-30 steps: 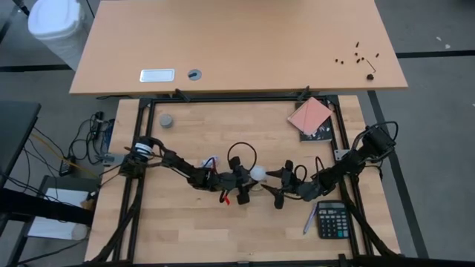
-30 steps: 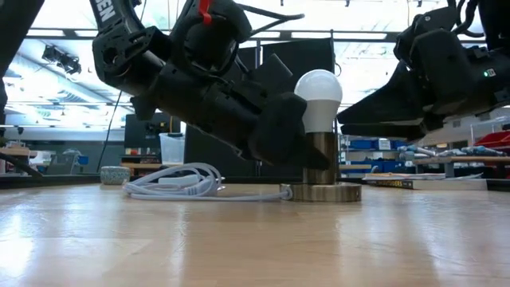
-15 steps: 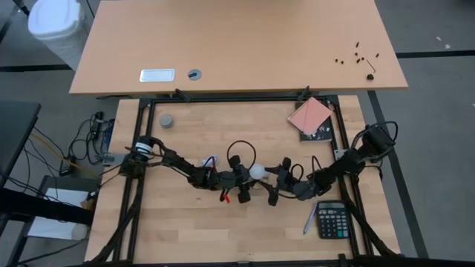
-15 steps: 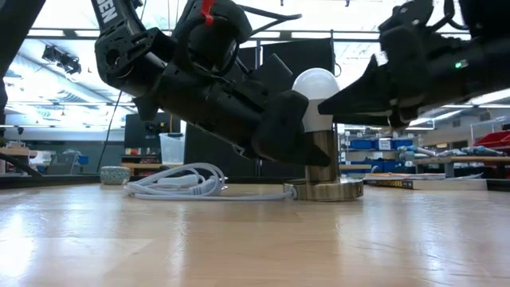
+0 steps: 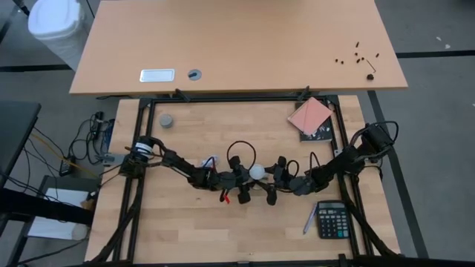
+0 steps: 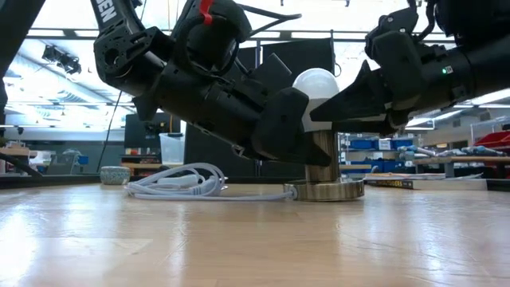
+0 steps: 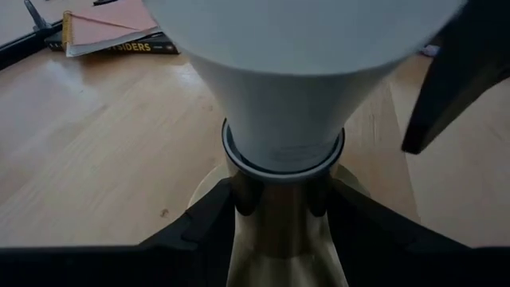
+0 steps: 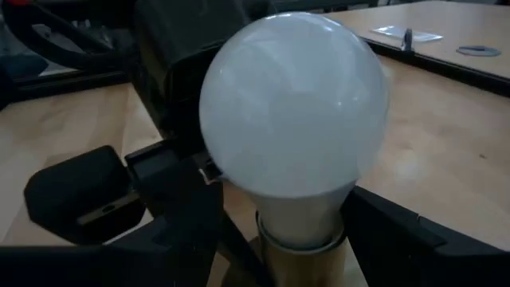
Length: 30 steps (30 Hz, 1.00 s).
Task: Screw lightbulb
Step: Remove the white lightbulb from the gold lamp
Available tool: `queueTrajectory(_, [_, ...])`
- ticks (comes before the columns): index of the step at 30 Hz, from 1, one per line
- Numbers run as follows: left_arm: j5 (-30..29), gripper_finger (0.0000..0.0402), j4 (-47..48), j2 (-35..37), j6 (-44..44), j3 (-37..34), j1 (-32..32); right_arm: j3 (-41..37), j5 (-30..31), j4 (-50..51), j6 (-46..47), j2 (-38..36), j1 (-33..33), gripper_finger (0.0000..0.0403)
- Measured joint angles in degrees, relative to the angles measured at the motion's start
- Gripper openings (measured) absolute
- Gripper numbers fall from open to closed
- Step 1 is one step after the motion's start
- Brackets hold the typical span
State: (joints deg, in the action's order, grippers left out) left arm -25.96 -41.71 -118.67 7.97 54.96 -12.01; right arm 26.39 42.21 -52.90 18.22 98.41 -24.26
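1. Lightbulb (image 6: 316,86), a white pear-shaped glass bulb, stands upright in the brass-coloured cylindrical socket (image 6: 323,159), near the middle of the wooden table (image 5: 245,230).
2. The socket rises from a flat round metallic base disc (image 6: 325,190), whose white cable (image 6: 179,183) lies coiled beside it on the table.
3. Left gripper (image 7: 279,195): jaws clasp the socket column just under the bulb's collar, one finger on each side, holding it steady.
4. Right gripper (image 8: 287,231): jaws straddle the bulb's narrow neck; whether they press on it cannot be told.
5. Progress, as judged: the bulb is seated and no thread shows above the socket, so insertion is done. Final tightening turns and release of both jaws appear to remain.
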Motion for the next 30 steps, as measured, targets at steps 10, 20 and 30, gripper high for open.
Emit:
queueTrajectory(10, [-0.1,0.0182,-0.4,0.0,0.0,0.0,0.1,0.0,-1.7,-3.5,-6.4,0.0,3.2,0.0259])
queueTrajectory(20, [-0.1,0.0182,0.0,0.0,1.0,0.0,-0.1,0.0,-12.5,-4.8,-12.6,0.0,8.0,0.0259])
queueTrajectory(30, [0.2,0.0182,0.5,0.0,1.6,0.0,-0.4,-0.4,-25.4,-1.9,-13.5,0.0,11.3,0.0311])
